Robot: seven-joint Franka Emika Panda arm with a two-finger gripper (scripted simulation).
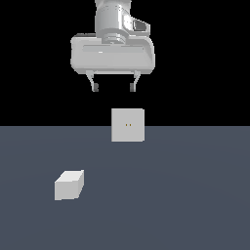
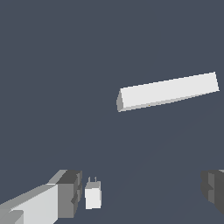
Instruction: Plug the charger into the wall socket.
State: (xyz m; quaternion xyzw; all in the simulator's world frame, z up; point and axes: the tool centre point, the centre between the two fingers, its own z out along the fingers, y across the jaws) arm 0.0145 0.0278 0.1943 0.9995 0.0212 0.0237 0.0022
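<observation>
The gripper (image 1: 114, 87) hung high above the worktop (image 1: 185, 205) with its jaws spread wide and nothing between them, its two dark fingertips (image 1: 95, 87) pointing straight down. Below it and slightly toward the exterior view's right stood the wall socket (image 1: 128, 125), an upright white square block with two tiny orange dots at the centre of its face; a clear gap separated the socket's top edge from the fingertips. The charger (image 1: 69, 185), a small plain white block, lay on the worktop well below the gripper and off toward the exterior view's left, well apart from the socket and touching neither it nor the fingers.

In the wrist view the charger (image 2: 92, 195) showed just beside one finger (image 2: 70, 194), with two thin prongs sticking out of one end, while the wall socket (image 2: 168, 91) appeared as a long slanted white slab, seen from above, further out from the open fingers
</observation>
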